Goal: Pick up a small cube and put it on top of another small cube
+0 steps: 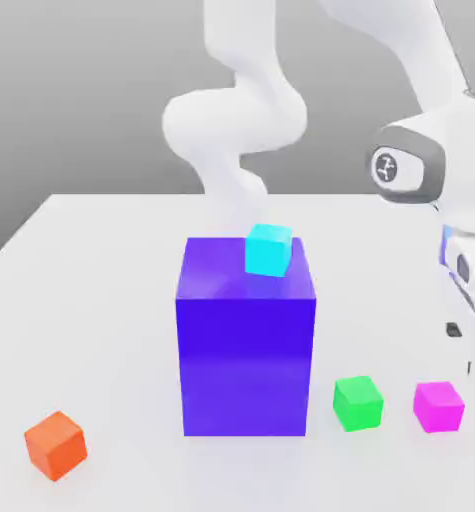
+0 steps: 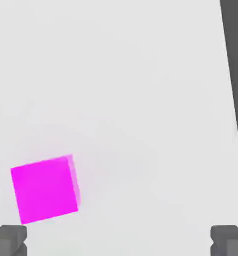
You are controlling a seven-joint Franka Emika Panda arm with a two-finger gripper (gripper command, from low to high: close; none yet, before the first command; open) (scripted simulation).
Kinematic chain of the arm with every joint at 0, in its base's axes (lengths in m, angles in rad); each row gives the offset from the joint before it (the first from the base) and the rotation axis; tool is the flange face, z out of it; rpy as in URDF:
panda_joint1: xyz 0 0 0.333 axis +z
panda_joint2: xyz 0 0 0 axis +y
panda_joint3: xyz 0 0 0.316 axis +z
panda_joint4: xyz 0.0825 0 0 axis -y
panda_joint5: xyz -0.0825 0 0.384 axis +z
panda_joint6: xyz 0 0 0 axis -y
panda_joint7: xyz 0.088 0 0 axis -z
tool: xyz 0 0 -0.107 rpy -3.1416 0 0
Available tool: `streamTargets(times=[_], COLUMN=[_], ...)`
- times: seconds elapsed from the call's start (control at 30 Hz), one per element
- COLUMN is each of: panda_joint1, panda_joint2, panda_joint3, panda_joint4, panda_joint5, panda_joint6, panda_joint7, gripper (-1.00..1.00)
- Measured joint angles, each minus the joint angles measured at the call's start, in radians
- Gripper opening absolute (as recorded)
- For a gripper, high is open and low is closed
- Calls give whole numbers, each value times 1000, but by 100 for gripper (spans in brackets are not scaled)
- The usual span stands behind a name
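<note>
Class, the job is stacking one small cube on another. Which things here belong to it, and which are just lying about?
Job:
- pink cube
- green cube
- open gripper

Lying about:
- big blue block
- cyan cube on it
- orange cube

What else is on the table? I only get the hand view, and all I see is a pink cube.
Observer: A green cube sits on the table right beside your pink cube, on the exterior view's left of it.
Operator: Any more cubes?
Observer: Yes, an orange cube sits far off, near the exterior view's left edge.
Operator: Is there anything big?
Observer: A tall blue block stands in the middle, with a small light blue cube on top.
Operator: Is my pink cube touching the green one?
Observer: No, there is a gap of bare table between them.
</note>
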Motion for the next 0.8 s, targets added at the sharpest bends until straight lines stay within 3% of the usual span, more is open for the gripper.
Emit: streamTargets(times=[0.17, 0.2, 0.43, 0.6, 0.8], panda_joint1=[61, 74, 76, 32, -20], panda_joint2=[182, 213, 218, 62, -94], panda_joint3=[-59, -75, -78, -17, -53], panda_joint4=[23, 30, 31, -3, -88], panda_joint5=[-75, -86, -91, -16, -11], panda_joint6=[133, 157, 159, 37, -28], panda_joint7=[26, 34, 37, -20, -57], gripper=[0, -100, -100, -100, -100])
